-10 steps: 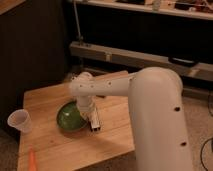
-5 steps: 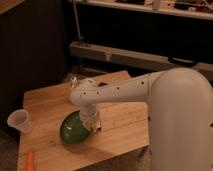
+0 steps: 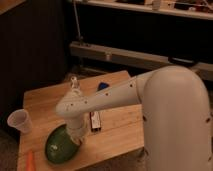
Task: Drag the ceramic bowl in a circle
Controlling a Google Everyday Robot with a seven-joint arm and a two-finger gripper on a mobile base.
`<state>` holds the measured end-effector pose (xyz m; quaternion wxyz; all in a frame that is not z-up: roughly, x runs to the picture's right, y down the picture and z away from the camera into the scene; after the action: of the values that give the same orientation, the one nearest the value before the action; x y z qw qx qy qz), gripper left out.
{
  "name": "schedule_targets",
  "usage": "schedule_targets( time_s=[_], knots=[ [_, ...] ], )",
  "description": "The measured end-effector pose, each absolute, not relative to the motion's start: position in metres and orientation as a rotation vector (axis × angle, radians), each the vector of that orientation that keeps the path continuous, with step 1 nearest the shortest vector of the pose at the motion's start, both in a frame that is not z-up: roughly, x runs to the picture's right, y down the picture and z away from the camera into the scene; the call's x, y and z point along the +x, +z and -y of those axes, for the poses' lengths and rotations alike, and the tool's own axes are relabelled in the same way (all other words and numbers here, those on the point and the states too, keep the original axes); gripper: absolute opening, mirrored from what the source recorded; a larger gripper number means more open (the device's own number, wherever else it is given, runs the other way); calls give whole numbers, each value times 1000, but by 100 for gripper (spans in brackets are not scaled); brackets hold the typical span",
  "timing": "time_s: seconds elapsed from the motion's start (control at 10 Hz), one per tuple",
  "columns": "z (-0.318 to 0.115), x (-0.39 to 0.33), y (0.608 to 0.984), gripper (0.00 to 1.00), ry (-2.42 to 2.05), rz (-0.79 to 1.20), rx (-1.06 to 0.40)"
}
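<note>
The green ceramic bowl (image 3: 61, 146) is now held tilted at the front-left corner of the wooden desk (image 3: 117, 127) — nearer the edge than a moment ago, so the circle looks underway. The robot's hand (image 3: 76, 134) grips the bowl's right rim, wrist hiding it. A white plastic cup (image 3: 19, 121) stands well apart at the left edge — a dark flat object (image 3: 95, 121) lies just right of the arm.
</note>
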<state>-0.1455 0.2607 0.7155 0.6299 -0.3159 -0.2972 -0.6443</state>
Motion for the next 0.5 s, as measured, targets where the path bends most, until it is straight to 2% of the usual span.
schedule_targets(
  time_s=[0.5],
  knots=[
    [-244, -224, 745, 14, -1582, 714, -670]
  ],
)
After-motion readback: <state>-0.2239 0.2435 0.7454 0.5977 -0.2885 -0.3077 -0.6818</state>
